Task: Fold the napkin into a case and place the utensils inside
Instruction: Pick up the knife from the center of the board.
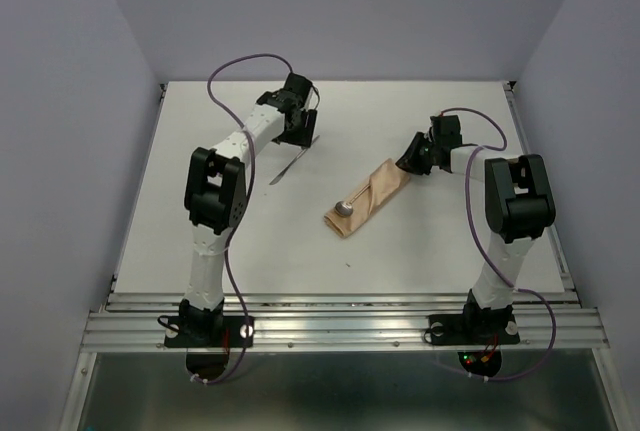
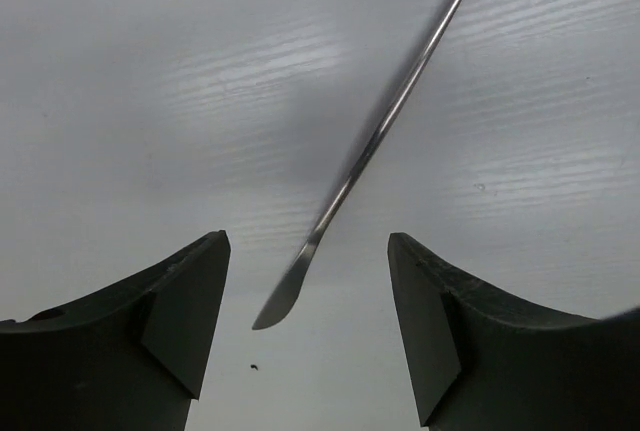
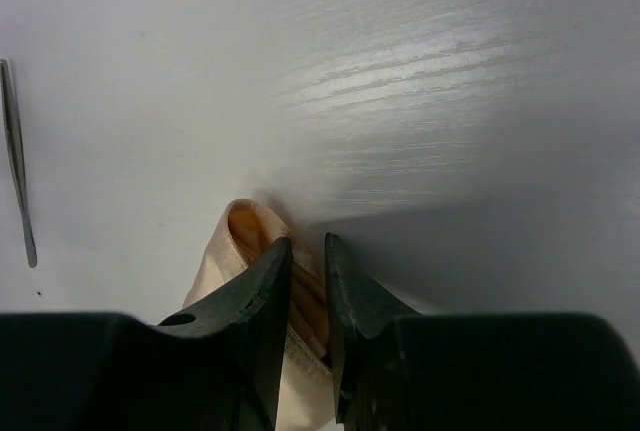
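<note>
Top external view shows the case (image 1: 368, 199) lying flat on the white table (image 1: 200, 251), a bit right of the middle. It is a long, thin fold of peach cloth. It lies slanted, with one end near me on the left and the other end farther away on the right. The spoon (image 1: 346, 207) is with it. Its round shiny bowl sits at the near end of the case, and its thin handle runs up along the cloth. I cannot tell how much of the handle is tucked inside.

My right gripper (image 1: 412, 163) is down at the far end of the case. In the right wrist view, my right gripper (image 3: 306, 246) has its two fingers almost pressed together, and they pinch the rolled end of the case (image 3: 245, 241) between them.

The knife (image 1: 293, 163) lies bare on the table, well apart from the case, to the left and farther back. My left gripper (image 1: 300, 131) hangs over its far end. In the left wrist view, my left gripper (image 2: 306, 238) is spread wide, with one finger on each side of the knife (image 2: 370, 141). Neither finger touches it. The knife's flat blade end points toward my fingers, and its handle slants away. The right wrist view also catches the knife (image 3: 17, 161) at its left edge.
</note>
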